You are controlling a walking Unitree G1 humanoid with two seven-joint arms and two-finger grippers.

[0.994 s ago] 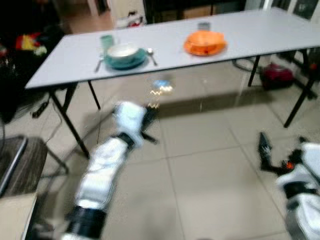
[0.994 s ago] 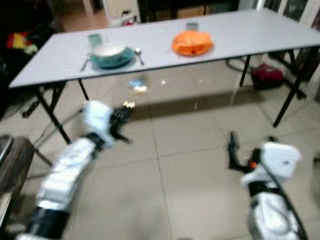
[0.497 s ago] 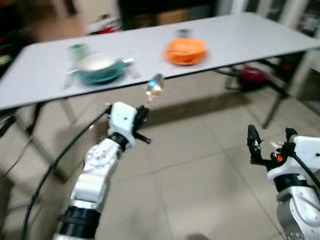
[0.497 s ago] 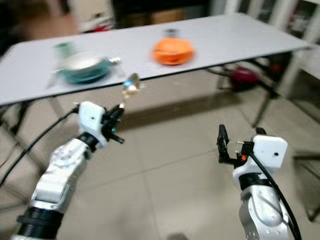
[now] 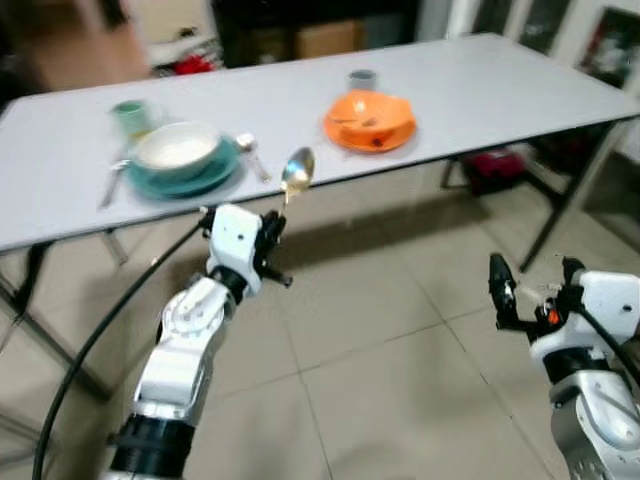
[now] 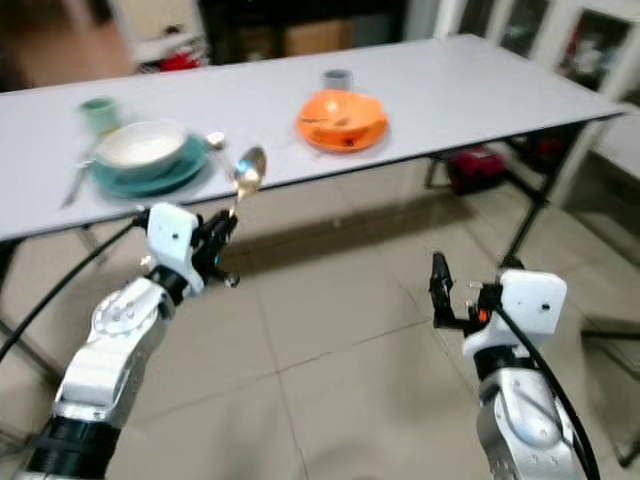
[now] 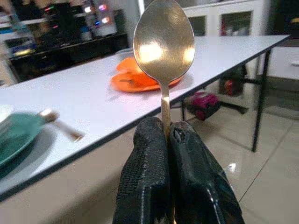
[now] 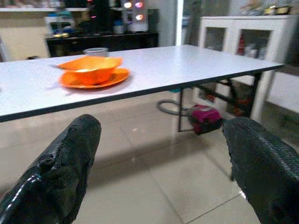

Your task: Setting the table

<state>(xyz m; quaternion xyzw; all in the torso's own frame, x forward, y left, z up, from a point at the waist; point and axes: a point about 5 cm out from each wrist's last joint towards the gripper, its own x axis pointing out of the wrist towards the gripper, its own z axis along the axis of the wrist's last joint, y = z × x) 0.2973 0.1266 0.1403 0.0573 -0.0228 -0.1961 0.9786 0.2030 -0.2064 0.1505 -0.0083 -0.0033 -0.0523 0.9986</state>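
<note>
we carry one spoon [image 7: 163, 46] in our left gripper [image 7: 169, 137], its two black fingers pressed together on the handle so the bowl of the spoon stands upright above them. held like that, high and in front of the table [image 5: 520, 75] edge, it looks ready to be laid down at a place setting, which we judge to be the step in hand. the spoon is in the air, short of the table, between the two settings as the head views show it.

our right gripper [image 8: 163, 158] is held about as high as the left, fingers spread wide and holding nothing; we take it to be kept out of the way.

on the table we count two settings. one has a white bowl [image 5: 177, 147] on a teal plate [image 5: 190, 180], with a green cup [image 5: 128, 113] behind it, one piece of cutlery to its left that is too blurred to name, and a second spoon [image 5: 250, 155] to its right. the other has an orange bowl [image 5: 368, 112] on an orange plate [image 5: 372, 133] with a grey cup [image 5: 362, 78] behind, and we see no cutlery beside it, so the carried spoon probably belongs there.

under the far end of the table sits one dark red thing [image 5: 495, 165] we cannot identify.
</note>
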